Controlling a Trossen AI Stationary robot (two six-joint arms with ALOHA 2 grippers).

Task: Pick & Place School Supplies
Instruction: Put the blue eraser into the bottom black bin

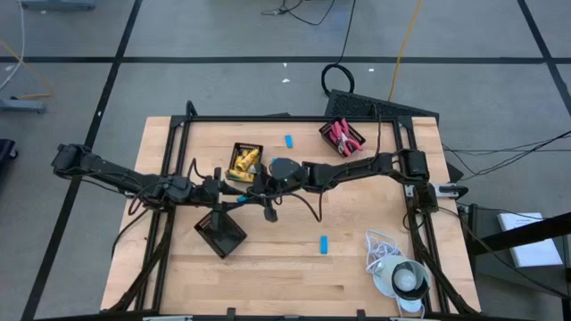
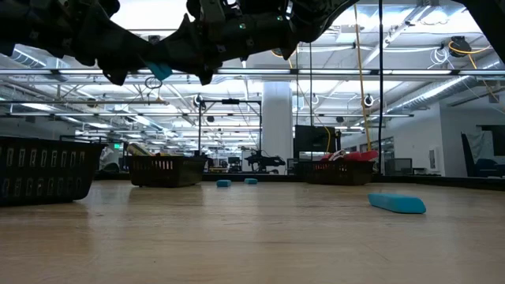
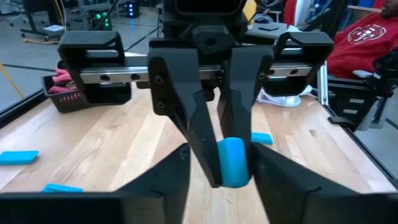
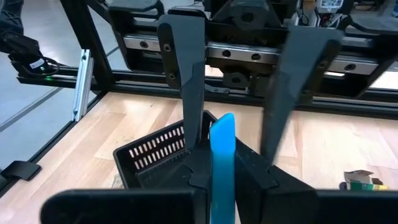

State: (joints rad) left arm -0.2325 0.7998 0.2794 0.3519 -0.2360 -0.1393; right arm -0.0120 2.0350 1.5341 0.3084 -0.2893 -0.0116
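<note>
black trays (image 1: 220, 234), white cord (image 1: 382, 245) — wooden table (image 1: 268, 267)

A grey tiled floor (image 1: 223, 36) crossed by dark lines surrounds the table — ceiling light strips (image 2: 442, 75) glow overhead.

Landmark: empty black tray (image 1: 220, 234).
- Directly above and just beyond tray, you face both grippers meeting: left gripper (image 1: 239, 200) and right gripper (image 1: 259, 189) nose to nose, blue piece (image 3: 234, 162) between them. Airspace there blocked.
- Cables dangle from the wrists beside tray.
- Far side: yellow-filled tray (image 1: 244, 161) stands near.
- Right of tray: open wood, only loose blue piece (image 1: 324, 243).
- Near right corner: white cord with round object (image 1: 397, 272).
</note>
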